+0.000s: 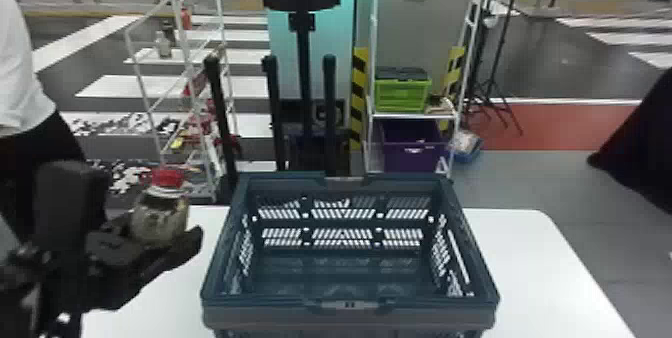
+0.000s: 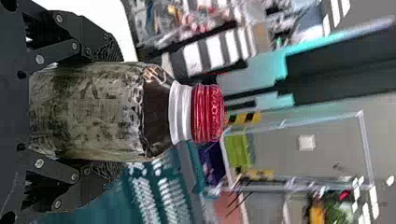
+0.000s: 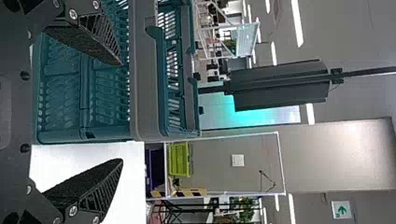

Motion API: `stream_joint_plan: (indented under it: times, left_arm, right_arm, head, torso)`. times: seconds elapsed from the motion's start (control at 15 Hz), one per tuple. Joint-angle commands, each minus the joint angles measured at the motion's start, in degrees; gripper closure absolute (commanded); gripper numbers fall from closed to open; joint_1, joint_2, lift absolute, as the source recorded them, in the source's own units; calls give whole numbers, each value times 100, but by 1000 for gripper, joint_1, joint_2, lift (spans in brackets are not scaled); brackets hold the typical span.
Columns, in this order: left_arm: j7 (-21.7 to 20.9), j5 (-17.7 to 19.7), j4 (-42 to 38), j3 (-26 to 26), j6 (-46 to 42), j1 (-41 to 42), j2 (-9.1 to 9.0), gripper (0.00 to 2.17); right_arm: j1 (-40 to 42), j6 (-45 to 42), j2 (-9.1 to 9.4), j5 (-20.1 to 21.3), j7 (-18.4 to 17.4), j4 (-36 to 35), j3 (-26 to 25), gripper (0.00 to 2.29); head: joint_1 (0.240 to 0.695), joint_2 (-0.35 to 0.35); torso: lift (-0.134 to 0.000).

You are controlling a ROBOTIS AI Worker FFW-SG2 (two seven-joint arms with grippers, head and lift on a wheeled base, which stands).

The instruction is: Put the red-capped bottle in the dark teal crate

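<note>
My left gripper is at the left of the head view, shut around the red-capped bottle, which stands nearly upright left of the dark teal crate and higher than its table. In the left wrist view the left gripper has the bottle between both fingers, red cap pointing away from the palm. The crate's inside shows nothing in it. My right gripper stands open in the right wrist view, its fingers well apart, with the crate just beyond them.
The crate rests on a white table, with bare tabletop on its right. Behind stand a white wire rack, a dark upright stand and a shelf holding a green crate and a purple bin.
</note>
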Motion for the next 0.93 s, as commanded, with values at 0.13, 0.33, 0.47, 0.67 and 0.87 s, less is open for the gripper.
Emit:
stream_joint_plan:
  times: [0.13,0.33,0.47,0.67,0.87]
  left_arm:
    - [-1102,-331,452,-1105,2097,-1704,493,2145]
    - [-1603,-577,1314,-2107,2097,-2750,511,2142]
    - [-1919,-638,1938,-2757,2097,-3400,511,2145]
    - [-2491,-788,3274,-3952,1879,-4376,405,2142]
    - [-2790,-805,4768,-4849,947,-5070,80,2145]
  right_arm:
    - [25,0,29,15,-5,-9,-19,151]
    - [52,-35,55,24,-5,-9,-19,151]
    - [78,-70,55,24,-5,-9,-28,151]
    - [96,-105,73,24,-5,-1,-46,151]
    - [96,-88,126,68,-5,8,-46,151]
  head:
    - [499,0]
    - [499,0]
    - [499,0]
    - [499,0]
    - [499,0]
  torso:
    - [0]
    - [0]
    - [0]
    - [0]
    - [0]
